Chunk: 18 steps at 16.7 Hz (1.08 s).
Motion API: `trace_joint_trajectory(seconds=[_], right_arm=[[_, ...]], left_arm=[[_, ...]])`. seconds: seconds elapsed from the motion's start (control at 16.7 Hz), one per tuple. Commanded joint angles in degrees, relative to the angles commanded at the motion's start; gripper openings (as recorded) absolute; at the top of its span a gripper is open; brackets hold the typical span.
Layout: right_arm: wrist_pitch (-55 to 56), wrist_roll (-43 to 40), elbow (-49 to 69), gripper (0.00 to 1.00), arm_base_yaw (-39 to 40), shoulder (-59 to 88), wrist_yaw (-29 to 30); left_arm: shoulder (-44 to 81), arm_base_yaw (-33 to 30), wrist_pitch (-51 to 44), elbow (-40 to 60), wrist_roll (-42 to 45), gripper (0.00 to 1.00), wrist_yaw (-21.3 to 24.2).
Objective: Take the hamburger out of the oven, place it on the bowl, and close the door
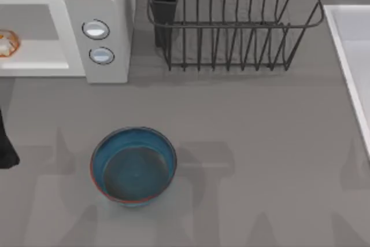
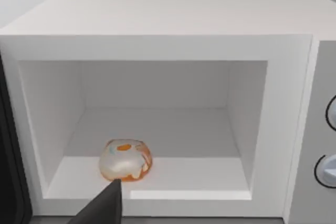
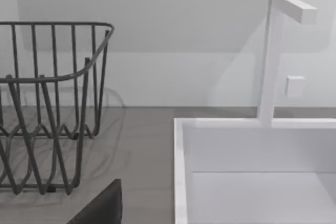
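hamburger inside open oven, bowl apparently empty

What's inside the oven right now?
The hamburger sits alone on the floor of the open oven, near the front edge. The left gripper's dark finger covers a small strip of the opening just in front of it.

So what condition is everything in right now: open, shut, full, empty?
oven: open, cavity exposed
hamburger: resting on the oven floor near the front, not gripped
bowl: upright on the table, empty
dish rack: upright, nothing seen in it
sink: looks empty
left gripper: facing the hamburger
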Motion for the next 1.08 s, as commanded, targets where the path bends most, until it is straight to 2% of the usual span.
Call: trace_joint_trajectory(seconds=[0.3,1.08], right_arm=[[0.00,0.00,0.00,1.00,0.00,0.00,0.00],[0.00,0.00,0.00,1.00,0.00,0.00,0.00]], left_arm=[[23.87,1.97,10.34,10.08,0.88,1.00,2.26],[98.87,8.16,42.84,41.76,3.65,1.00,9.37]])
